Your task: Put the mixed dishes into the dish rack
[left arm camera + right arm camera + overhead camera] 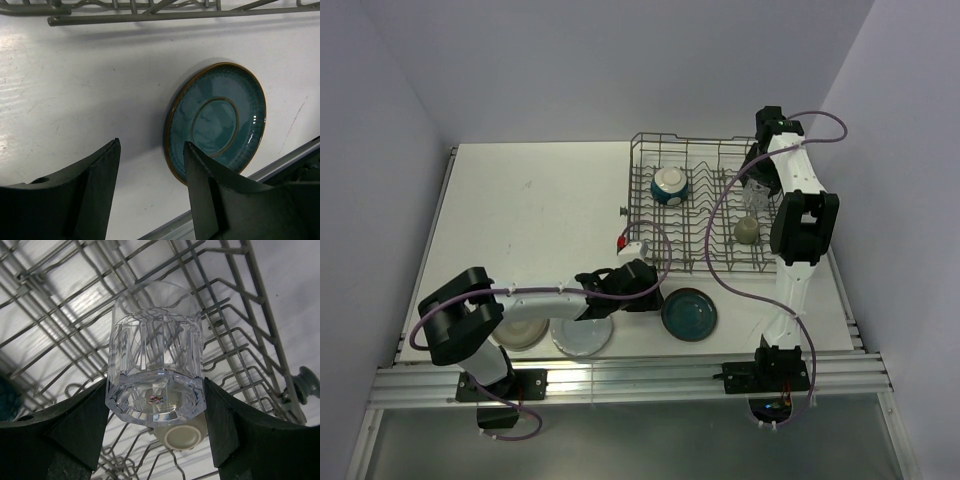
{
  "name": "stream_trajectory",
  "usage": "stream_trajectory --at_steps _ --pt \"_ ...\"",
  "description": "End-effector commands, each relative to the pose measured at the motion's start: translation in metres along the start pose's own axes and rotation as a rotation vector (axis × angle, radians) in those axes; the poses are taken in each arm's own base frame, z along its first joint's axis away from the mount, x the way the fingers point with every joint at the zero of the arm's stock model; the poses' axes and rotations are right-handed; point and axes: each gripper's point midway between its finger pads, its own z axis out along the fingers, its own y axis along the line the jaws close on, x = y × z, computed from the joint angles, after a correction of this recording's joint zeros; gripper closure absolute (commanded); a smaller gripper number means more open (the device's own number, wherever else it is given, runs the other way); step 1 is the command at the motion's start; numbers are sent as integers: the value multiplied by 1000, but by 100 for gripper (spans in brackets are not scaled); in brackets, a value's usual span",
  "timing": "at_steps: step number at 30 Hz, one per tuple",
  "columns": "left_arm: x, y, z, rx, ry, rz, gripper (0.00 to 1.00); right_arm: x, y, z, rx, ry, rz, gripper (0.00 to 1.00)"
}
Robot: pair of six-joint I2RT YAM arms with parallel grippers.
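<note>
The grey wire dish rack (pixel 705 250) stands at the back right. In it are the teal bowl (pixel 670 185) and the small mug (pixel 747 231). My right gripper (pixel 757 190) is shut on the clear glass (pixel 156 355) and holds it over the rack (pixel 60 315), behind the mug (pixel 182 435). The dark teal plate (pixel 689 313) lies flat on the table in front of the rack. My left gripper (pixel 645 287) is open and empty just left of it. In the left wrist view the plate (pixel 217 120) lies beyond the right finger. The pale blue plate (pixel 582 337) and the grey-beige plate (pixel 520 333) lie under the left arm.
The rack's near rim (pixel 150 17) runs along the top of the left wrist view. A metal rail (pixel 640 375) borders the table's front edge, close to the plates. White walls close in the back and both sides.
</note>
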Motion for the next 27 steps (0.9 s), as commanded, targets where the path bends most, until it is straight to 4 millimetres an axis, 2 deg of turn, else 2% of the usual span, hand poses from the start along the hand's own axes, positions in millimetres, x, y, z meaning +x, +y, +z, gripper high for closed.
stream_trajectory --at_steps 1,2,3,9,10,12,20,27 --pt "-10 -19 1 43 -28 18 41 -9 1 -2 0 -28 11 61" --pt "-10 -19 1 40 -31 18 40 -8 1 -1 0 -25 9 57" --pt "-10 -17 1 31 -36 18 39 -8 1 0 2 -23 8 46" --pt "-16 -12 -8 6 -53 37 34 -9 -2 -3 23 -31 5 36" --pt "-17 -11 -8 -3 -57 39 33 -10 -3 -4 29 -36 9 26" --pt "-20 -8 -11 -19 -65 38 29 -11 -3 -9 23 -50 10 19" --pt "-20 12 -23 -87 -78 55 27 -16 -2 -36 1 -101 11 15" --pt "-6 -2 -16 -71 -39 83 27 -17 -1 -53 -17 -119 12 13"
